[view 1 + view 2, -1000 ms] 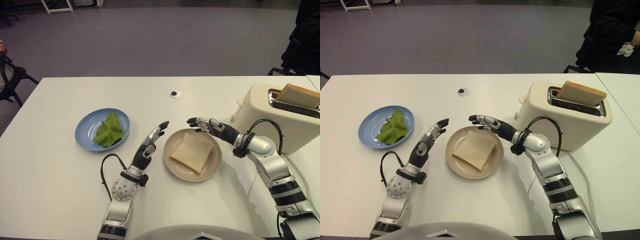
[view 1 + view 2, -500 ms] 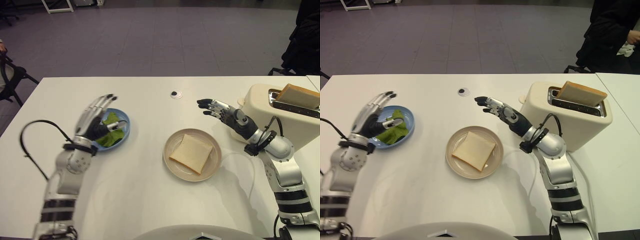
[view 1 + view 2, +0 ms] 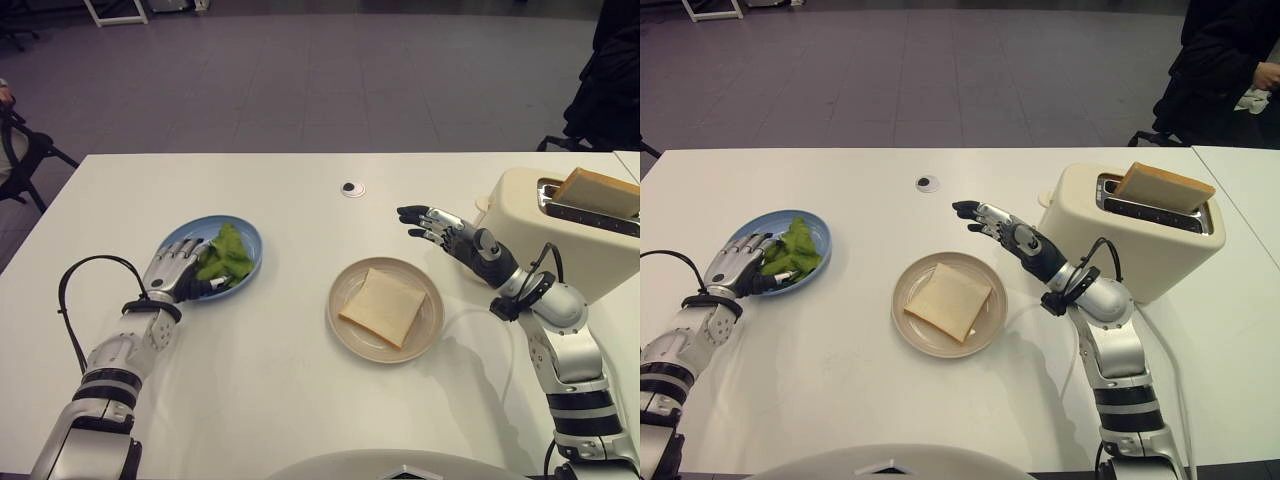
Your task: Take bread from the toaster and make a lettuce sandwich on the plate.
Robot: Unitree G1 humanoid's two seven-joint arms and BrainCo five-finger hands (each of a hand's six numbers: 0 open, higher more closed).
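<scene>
Left hand (image 3: 175,275) is down, open, at the lettuce (image 3: 228,262) left of the plate (image 3: 425,328); right hand (image 3: 450,232), fingers spread, hovers beyond its right rim.

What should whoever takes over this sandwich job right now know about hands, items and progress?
Left hand is down at the lettuce in the blue plate; grasp not confirmed. Right hand open, empty, hovering between the beige plate and toaster.
Done: one bread slice lies on the beige plate.
Left: carry lettuce onto that slice, pull the second slice from the toaster, top the sandwich.
</scene>
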